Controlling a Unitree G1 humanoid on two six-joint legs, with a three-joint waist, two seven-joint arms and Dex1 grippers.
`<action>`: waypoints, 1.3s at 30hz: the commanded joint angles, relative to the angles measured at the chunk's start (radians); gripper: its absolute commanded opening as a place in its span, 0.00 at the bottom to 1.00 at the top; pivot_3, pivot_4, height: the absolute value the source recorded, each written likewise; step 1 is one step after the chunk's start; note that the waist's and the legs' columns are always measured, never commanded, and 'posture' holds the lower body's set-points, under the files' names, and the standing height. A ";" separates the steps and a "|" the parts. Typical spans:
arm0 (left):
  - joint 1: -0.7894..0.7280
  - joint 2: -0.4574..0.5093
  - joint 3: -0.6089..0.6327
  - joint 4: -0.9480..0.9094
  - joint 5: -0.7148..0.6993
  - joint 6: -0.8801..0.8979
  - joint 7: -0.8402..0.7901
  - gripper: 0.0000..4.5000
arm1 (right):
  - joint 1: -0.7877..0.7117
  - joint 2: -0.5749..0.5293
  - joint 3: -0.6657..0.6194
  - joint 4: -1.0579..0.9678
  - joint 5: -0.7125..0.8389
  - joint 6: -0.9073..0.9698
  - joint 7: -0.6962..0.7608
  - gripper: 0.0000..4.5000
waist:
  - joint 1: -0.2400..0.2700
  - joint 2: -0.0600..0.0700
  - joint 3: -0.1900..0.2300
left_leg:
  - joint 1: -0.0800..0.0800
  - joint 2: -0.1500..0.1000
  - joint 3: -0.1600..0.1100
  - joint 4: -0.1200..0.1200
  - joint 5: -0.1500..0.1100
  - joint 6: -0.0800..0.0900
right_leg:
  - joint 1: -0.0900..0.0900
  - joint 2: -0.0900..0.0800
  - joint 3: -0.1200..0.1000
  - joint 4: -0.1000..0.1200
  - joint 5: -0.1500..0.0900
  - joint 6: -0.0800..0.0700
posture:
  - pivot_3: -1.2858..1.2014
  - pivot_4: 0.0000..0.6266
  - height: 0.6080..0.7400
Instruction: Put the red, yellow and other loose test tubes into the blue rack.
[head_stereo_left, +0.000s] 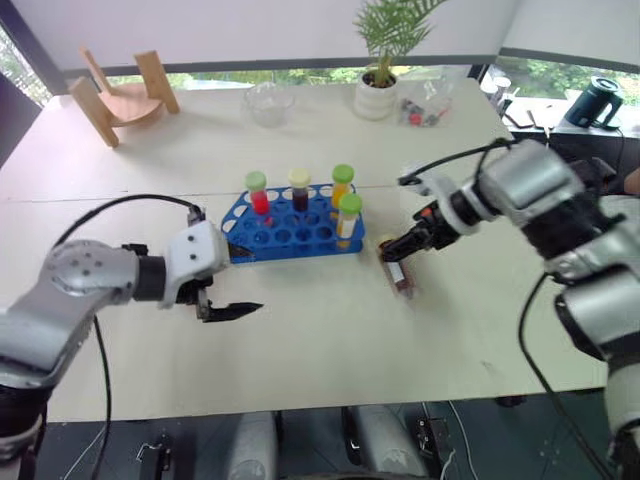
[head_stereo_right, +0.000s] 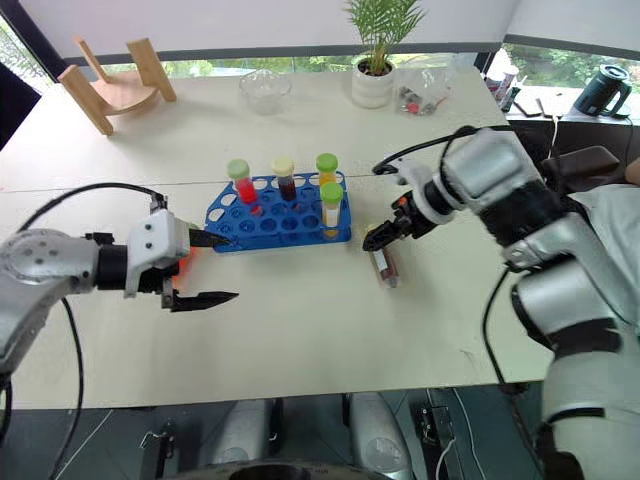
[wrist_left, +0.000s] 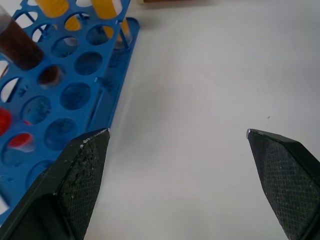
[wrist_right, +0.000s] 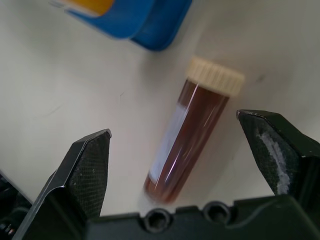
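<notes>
head views: blue rack (head_stereo_left: 290, 222) mid-table, holding red, dark and two yellow-orange tubes upright; one brown tube (head_stereo_left: 398, 272) lying loose just beside rack's right end, right gripper (head_stereo_left: 408, 246) over it, left gripper (head_stereo_left: 222, 285) near rack's left end, empty.
left wrist view: jaws apart, rack alongside.
right wrist view: jaws apart, straddling brown tube, not touching.
judged step: pick; next, lower and close on barrel.

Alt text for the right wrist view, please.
A brown-liquid tube with a cream cap lies on the white table between the open black fingers of the right gripper, not yet gripped. A corner of the blue rack sits just beyond it.
</notes>
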 joint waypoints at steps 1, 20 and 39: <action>0.018 -0.008 0.030 -0.044 -0.003 0.011 0.042 1.00 | -0.027 0.037 0.090 0.090 -0.096 -0.088 0.054 0.99 | 0.006 0.000 0.000 | 0.000 0.000 0.000 0.000 0.000 0.000 | 0.000 0.000 0.000 0.000 0.000 0.000 | 0.52 0.24 1.00; 0.030 0.041 0.111 0.131 -0.025 -0.034 -0.010 1.00 | 0.317 -0.084 -0.424 -0.523 0.034 -0.487 0.151 0.19 | 0.010 -0.003 0.000 | 0.005 -0.001 -0.001 0.004 0.000 -0.001 | 0.010 -0.001 -0.001 -0.004 0.001 0.002 | 0.52 0.24 1.00; -0.230 0.111 0.033 0.403 -0.036 -0.012 -0.217 1.00 | 0.746 0.693 -0.473 -0.642 -0.268 -1.167 -0.850 0.19 | 0.006 -0.004 -0.001 | 0.003 -0.001 -0.007 0.000 0.003 -0.005 | 0.009 0.000 -0.004 -0.002 0.001 0.002 | 0.52 0.24 1.00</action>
